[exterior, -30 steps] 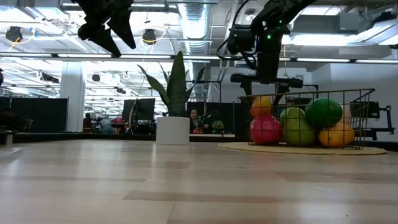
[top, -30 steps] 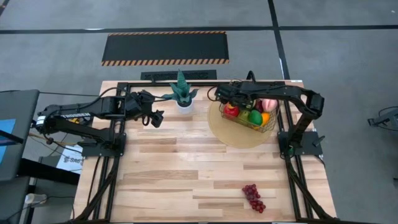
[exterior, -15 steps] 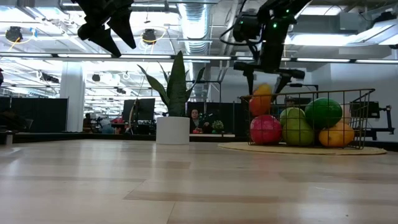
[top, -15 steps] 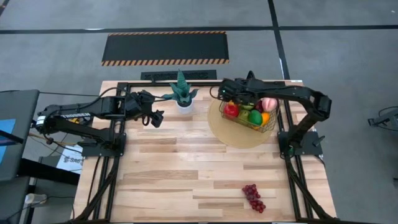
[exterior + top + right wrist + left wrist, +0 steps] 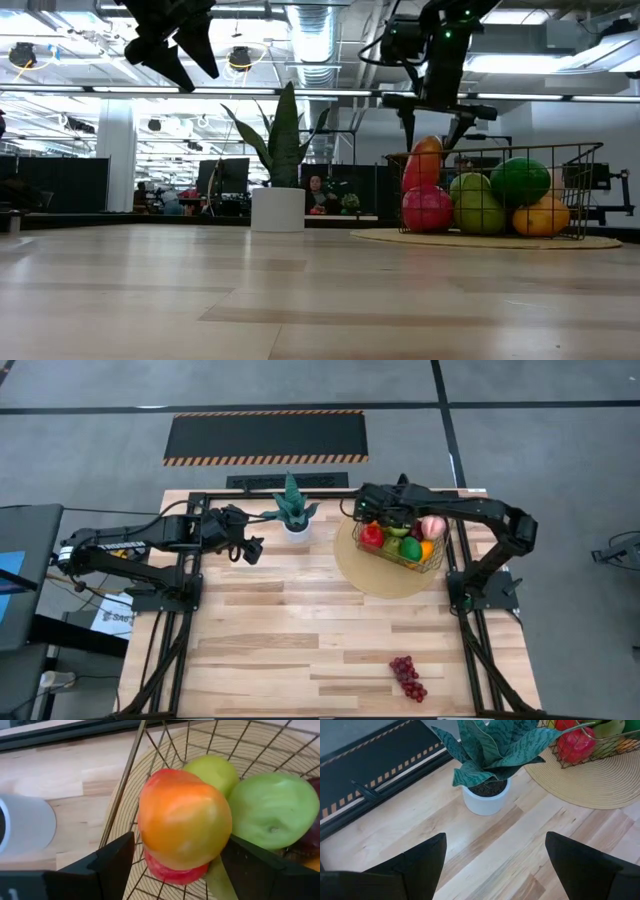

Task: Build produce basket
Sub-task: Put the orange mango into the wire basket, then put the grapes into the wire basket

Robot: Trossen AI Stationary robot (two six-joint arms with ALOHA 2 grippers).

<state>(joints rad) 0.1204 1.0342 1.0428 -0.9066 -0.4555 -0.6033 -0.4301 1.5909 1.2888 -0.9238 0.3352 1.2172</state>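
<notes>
Our right gripper point(image 5: 175, 865) hangs spread over the wire basket point(image 5: 432, 564) on the round mat point(image 5: 360, 572), an orange-red pepper point(image 5: 184, 822) between its fingers. Our left gripper point(image 5: 492, 865), spread, faces the potted plant point(image 5: 485, 795). Grapes point(image 5: 407, 677) lie well apart.

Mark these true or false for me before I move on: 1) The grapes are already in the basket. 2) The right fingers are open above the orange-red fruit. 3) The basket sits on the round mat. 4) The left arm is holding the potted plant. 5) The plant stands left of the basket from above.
1) False. The grapes lie on the bare table, far from the basket.
2) True. The right gripper is open over the orange-red fruit.
3) True. It sits on the round mat.
4) False. The left gripper hangs open and empty beside the potted plant.
5) True.
</notes>
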